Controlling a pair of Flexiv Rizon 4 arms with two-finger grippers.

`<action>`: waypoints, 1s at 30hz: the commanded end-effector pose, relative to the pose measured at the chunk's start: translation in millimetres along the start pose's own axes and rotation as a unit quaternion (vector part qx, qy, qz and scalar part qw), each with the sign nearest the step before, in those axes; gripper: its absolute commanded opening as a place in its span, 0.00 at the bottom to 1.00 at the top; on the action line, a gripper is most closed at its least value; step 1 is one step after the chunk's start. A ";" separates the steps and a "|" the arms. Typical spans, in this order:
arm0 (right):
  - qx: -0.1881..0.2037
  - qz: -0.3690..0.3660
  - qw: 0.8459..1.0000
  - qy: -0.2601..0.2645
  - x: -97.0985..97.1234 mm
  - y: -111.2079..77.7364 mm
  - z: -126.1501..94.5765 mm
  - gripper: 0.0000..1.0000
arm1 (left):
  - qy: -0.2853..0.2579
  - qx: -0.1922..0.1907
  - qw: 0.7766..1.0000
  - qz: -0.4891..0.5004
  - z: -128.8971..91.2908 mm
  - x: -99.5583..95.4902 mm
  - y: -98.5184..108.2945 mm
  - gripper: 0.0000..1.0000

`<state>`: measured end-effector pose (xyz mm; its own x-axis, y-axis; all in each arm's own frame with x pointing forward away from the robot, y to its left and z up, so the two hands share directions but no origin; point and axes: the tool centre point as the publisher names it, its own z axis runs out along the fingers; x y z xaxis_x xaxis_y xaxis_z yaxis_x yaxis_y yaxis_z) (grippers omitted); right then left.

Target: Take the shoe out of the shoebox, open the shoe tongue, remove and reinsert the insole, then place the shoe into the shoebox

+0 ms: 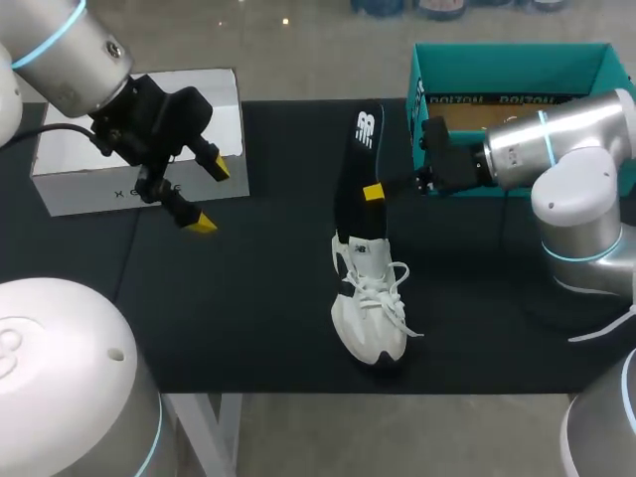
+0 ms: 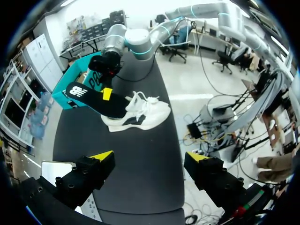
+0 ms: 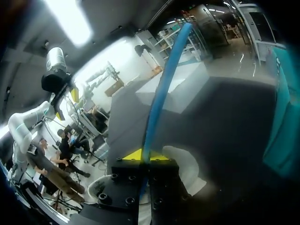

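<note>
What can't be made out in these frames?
- Insole lower end: head view, hidden inside the sneaker; depth unclear.
- Teal shoebox interior: head view, partly behind the right arm.
- Sneaker in right wrist view: mostly behind the right jaws.
- White box: head view, partly covered by the left arm.

The left arm (image 1: 70, 50) comes in from the far left corner, and its left end effector (image 1: 210, 196) hangs above the surface (image 1: 248, 298), tilted downward with its two yellow-tipped fingers spread wide and nothing between them. The right arm (image 1: 556, 149) reaches level toward the middle. Its right end effector (image 1: 373, 192) is pinched tight on the edge of the insole (image 1: 358, 149).
</note>
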<state>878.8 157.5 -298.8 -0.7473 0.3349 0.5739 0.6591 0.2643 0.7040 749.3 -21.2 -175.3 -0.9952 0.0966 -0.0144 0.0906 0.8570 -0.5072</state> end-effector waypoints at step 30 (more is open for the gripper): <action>0.076 0.040 0.996 0.000 16.9 -59.5 26.0 0.30 | 0.000 -0.001 1.000 0.000 -0.2 -0.2 0.3 1.00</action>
<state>824.7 164.9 -344.2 -0.6934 0.3539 0.6277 0.7204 0.3616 0.5919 749.0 -21.0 -175.8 -0.9952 0.0966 -0.0153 0.0910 0.8570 -0.5072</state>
